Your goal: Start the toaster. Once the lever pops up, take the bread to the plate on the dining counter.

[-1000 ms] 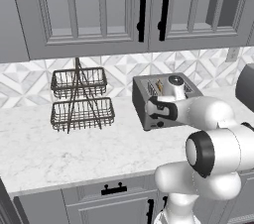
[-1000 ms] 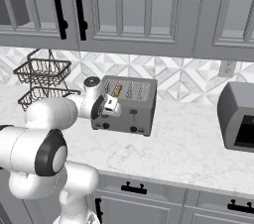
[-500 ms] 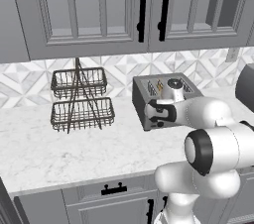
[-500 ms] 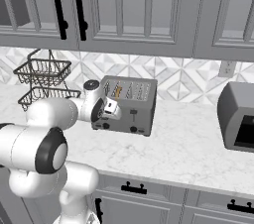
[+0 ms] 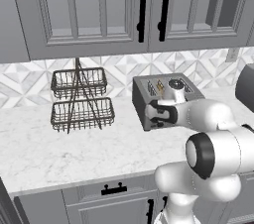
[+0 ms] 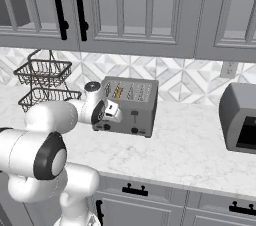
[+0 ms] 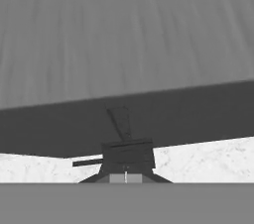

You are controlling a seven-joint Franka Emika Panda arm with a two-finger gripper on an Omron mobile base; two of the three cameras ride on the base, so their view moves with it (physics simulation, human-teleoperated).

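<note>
The gripper [image 6: 116, 112] is pressed against the toaster [image 6: 131, 105] front face; its finger spread cannot be told.

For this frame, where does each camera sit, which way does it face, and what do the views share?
Left base view: behind the arm on its left, facing the counter; arm rises lower right, hand at the toaster.
Right base view: behind on the right; arm rises lower left, toaster with bread in a slot.
Hand view: on the hand, close against the toaster's grey face, marble counter below.
Both base views share toaster and wire basket rack.
</note>
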